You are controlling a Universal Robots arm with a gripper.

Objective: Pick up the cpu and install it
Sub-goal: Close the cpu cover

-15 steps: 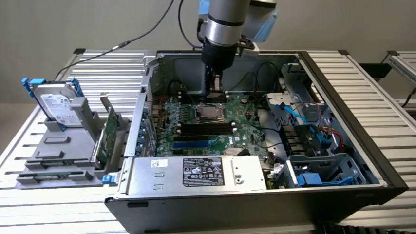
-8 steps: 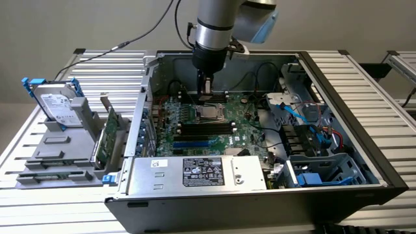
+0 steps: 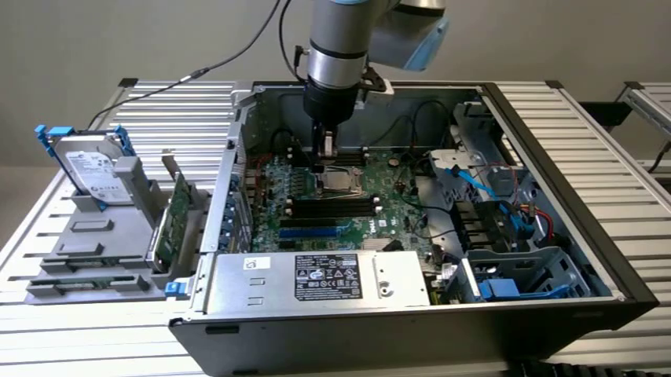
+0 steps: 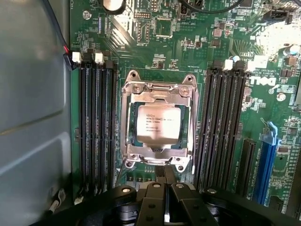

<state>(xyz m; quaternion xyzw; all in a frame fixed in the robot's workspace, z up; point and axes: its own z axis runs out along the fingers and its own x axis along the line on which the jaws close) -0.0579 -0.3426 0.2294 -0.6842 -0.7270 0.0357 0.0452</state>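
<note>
Hanging pressed together with nothing between them, the fingers hover at one edge of a metal socket frame; I cannot tell whether they touch it. The cpu lies flat inside that frame, silver top up, in the middle of the green board, between two banks of black memory slots. The board sits in an open computer case on the slatted surface. A hard drive stands near the surface's edge at the exterior view's left.
</note>
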